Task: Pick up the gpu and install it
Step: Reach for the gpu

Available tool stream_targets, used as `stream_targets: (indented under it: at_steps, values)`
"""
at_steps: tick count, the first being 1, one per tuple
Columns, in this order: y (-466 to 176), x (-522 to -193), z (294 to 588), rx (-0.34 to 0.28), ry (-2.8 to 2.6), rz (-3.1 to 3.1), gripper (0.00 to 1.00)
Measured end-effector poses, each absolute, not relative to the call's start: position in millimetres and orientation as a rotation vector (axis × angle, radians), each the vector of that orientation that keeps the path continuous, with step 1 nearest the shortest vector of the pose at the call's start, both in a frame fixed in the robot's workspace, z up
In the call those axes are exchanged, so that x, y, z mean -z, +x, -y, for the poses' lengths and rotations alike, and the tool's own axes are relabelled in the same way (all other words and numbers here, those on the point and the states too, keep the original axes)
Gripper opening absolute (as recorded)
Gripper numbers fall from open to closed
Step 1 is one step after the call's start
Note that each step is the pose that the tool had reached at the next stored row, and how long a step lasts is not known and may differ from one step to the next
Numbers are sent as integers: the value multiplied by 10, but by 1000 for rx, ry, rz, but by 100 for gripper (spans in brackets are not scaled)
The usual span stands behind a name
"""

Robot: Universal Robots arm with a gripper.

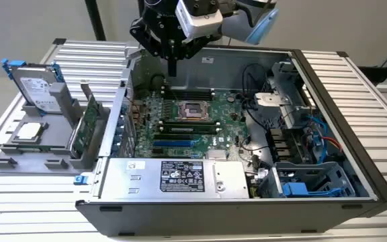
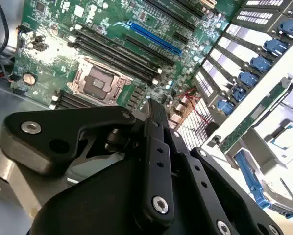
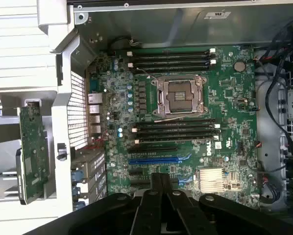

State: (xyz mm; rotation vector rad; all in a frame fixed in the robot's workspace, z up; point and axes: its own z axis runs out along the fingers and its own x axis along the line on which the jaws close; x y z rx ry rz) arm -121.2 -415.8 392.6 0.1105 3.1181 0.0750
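In the exterior view, an open computer case [image 1: 234,214] lies on its side on the slatted desk [image 1: 39,201], with the green motherboard [image 1: 180,128] facing up and a silver power supply [image 1: 180,176] along its near wall. The hand [image 1: 172,70] hangs above the far end of the motherboard, its fingers clenched together on nothing and pointing down. The gpu [image 1: 86,126] stands on edge in a grey holder [image 1: 25,151] outside the case, toward the exterior view's left. Its green face is showing, its silver bracket is at the upper end, and it is well apart from the hand. A hard drive [image 1: 36,88] with blue rails stands upright in the same holder. In the second wrist view, the black hand [image 2: 151,104] is empty, with its tips pressed together over the motherboard [image 2: 87,49], near the processor socket [image 2: 95,83] and the blue slot [image 2: 154,39]. Beyond the case wall, a slim green board that appears to be the gpu [image 2: 254,117] is seen edge-on. In the first wrist view, the hand [image 3: 161,175] has its fingers closed above the blue slot [image 3: 154,160], with the socket [image 3: 180,95] further along the motherboard [image 3: 225,122]. The gpu [image 3: 34,152] sits in its holder outside the case wall.
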Motion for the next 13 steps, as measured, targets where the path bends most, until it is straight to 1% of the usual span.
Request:
stream_targets:
  at_steps: [13]
  values:
    - [-1212, -3926, 4163, -75, 110, -3118, 0]
